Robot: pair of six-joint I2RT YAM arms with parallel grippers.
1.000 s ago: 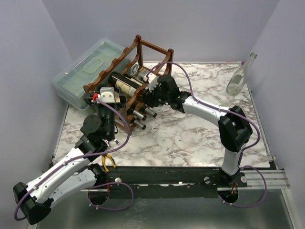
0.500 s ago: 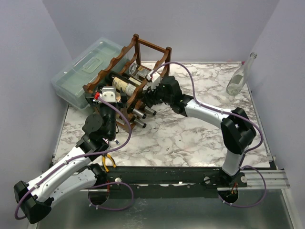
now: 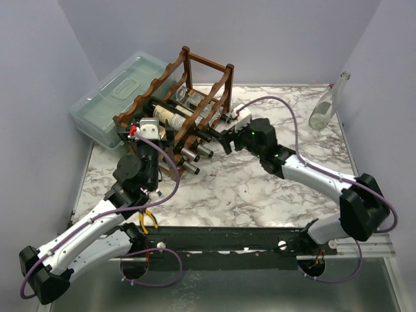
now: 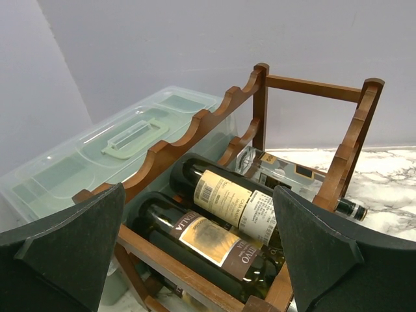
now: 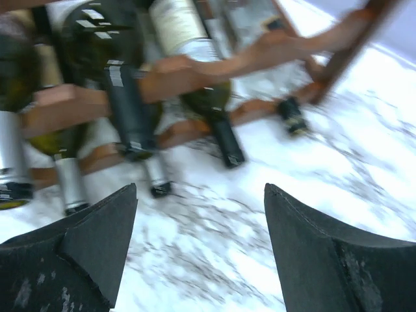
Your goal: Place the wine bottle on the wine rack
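Resting on the scalloped rails of the wine rack, the cream-labelled wine bottle was judged seated. Both the left gripper and right gripper were held wide apart, empty. Its projecting neck could be clipped by the right fingers, and the bottle dragged out.

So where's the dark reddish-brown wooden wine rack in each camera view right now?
Top external: the dark reddish-brown wooden wine rack stands upper left of centre.
Left wrist: it fills the middle, with its scalloped rail running diagonally.
Right wrist: it runs across the top edge, blurred.
Shared landmark: the white marbled tabletop it stands on.
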